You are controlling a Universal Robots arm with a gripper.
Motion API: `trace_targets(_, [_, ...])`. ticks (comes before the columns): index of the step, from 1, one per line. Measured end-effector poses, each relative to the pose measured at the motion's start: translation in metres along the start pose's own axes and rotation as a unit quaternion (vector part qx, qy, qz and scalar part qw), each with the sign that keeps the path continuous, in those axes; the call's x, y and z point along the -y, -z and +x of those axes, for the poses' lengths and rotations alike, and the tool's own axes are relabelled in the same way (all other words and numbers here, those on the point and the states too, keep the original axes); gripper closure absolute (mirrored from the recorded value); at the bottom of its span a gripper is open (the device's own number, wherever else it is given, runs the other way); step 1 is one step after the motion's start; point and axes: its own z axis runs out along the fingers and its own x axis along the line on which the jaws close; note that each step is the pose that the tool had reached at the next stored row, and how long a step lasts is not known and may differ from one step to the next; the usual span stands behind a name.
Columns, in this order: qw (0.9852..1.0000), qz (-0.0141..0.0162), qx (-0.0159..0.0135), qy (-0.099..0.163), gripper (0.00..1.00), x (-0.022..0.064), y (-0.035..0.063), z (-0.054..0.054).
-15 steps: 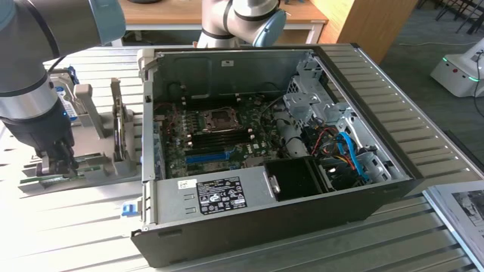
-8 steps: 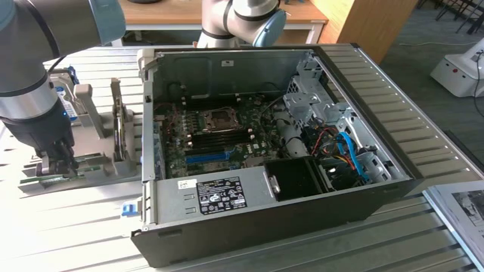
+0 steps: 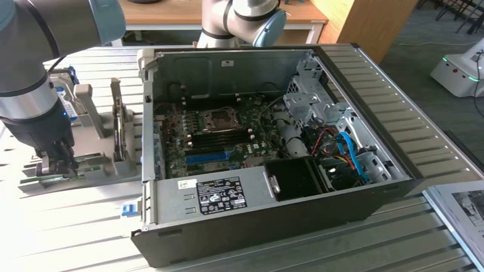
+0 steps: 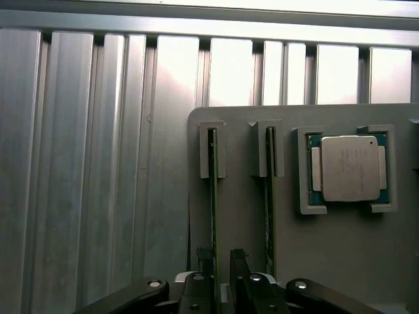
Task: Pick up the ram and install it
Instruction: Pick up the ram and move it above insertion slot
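While the gripper (image 4: 220, 261) hangs slightly open astride one ram (image 4: 213, 183), gripping nothing, we see that stick on edge in its grey holder (image 4: 294, 261), approx 9 o'clock of the PC case (image 3: 264, 232), ext. view.

Thin green ram (image 4: 213, 196) stands on edge in a grey slotted holder (image 4: 212, 127).

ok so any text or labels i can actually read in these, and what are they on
No text can be read.
power supply sticker: white and black blocks of print, too small to read.
processor: faint marks on its metal lid, too blurred to read.
printed sheet: too blurred to read.
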Motion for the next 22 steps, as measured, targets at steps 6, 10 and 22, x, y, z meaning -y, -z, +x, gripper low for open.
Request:
trace_targets(6, [1.0, 0.0, 0.0, 0.0, 0.88, 0.0, 0.0, 0.0])
trace_targets(10, [1.0, 0.0, 0.0, 0.0, 0.88, 0.0, 0.0, 0.0])
trace_targets(22, [1.0, 0.0, -0.0003, 0.007, 0.88, 0.0, 0.0, 0.0])
